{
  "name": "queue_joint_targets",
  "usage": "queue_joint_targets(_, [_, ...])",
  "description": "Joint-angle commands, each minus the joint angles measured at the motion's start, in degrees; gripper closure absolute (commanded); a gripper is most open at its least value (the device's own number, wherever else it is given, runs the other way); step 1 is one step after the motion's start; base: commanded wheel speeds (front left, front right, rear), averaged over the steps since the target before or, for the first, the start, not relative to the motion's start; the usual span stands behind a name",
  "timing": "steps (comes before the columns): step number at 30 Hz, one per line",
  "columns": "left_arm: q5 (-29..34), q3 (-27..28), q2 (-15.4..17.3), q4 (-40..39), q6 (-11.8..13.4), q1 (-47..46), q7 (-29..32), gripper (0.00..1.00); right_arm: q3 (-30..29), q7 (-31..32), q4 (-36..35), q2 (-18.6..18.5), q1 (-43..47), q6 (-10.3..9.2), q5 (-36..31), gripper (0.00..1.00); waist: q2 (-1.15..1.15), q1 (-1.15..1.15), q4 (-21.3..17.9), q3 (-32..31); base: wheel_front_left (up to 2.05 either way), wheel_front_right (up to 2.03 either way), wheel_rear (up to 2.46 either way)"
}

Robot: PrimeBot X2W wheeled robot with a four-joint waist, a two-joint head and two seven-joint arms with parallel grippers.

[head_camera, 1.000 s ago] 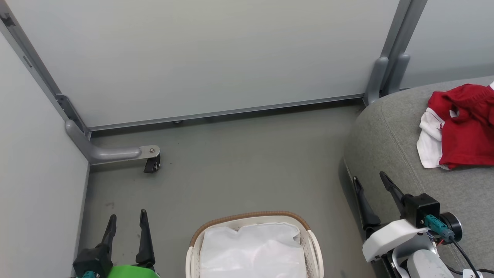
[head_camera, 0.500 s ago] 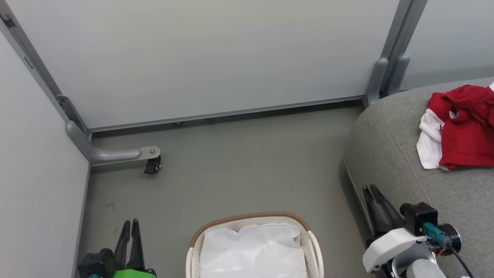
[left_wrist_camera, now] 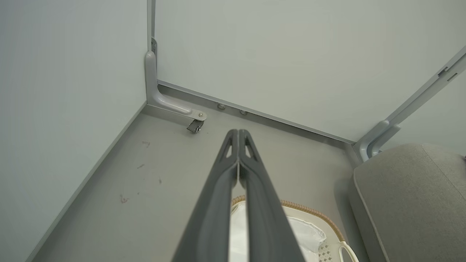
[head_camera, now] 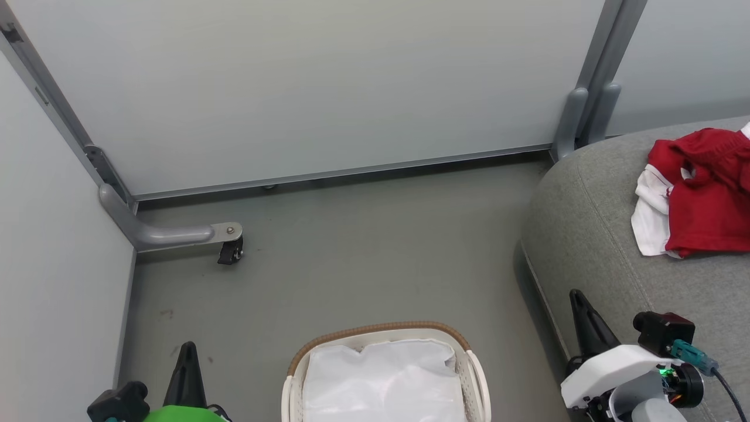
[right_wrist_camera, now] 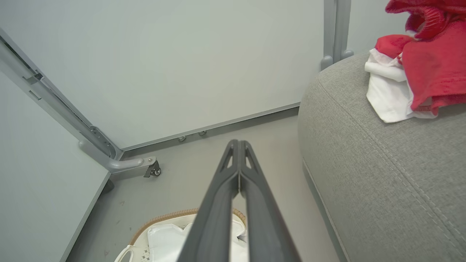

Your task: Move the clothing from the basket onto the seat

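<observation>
Since the basket (head_camera: 375,328) at near centre shows just its white liner (head_camera: 381,375) and no red, the transfer step looks done; judged phase: finish/retract. Clothing (head_camera: 709,205) lies as a red heap with white trim on the seat (head_camera: 586,223), far right, running off the right edge of the head view, so whether it is one garment or two cannot be told. Heap is well apart from the basket and touches neither gripper. Left gripper (head_camera: 187,351) sits near left over the floor (head_camera: 351,264), beside the basket; left wrist view shows its fingers (left_wrist_camera: 214,203) pressed together, nothing between them. Right gripper (head_camera: 577,302) sits near right by the seat's left edge, between basket and heap; right wrist view shows its fingers pressed together too, nothing pinched. Near part of the basket is cut off by the frame, so a leftover item there cannot be ruled out. Next move, as a guess: none on the clothing; at most a look into the basket's hidden part, and only if red shows would a gripper need to spread, dip into the liner and carry right to the seat. Writing: none legible. No brand or label reads on clothing, basket or seat; heap is crumpled, any print hidden.
</observation>
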Motion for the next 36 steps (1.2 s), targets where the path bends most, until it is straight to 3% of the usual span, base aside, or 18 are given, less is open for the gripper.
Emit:
queue_joint_targets(1, [-2.3,0.4,0.1,-1.1,-0.4,-1.8,0.6,1.0,-0.4,0.5,-1.3,-0.2,-0.9,-0.01,2.5,1.0,0.0,0.0,0.0,0.0,0.0,0.0,0.0])
queue_joint_targets(36, [-30.0,4.1,0.2,-2.6,-2.2,-5.5,8.3,1.0,-3.6,8.2,-4.4,-0.5,-0.9,-0.02,32.9,1.0,0.0,0.0,-0.5,0.1,0.0,0.0,0.0])
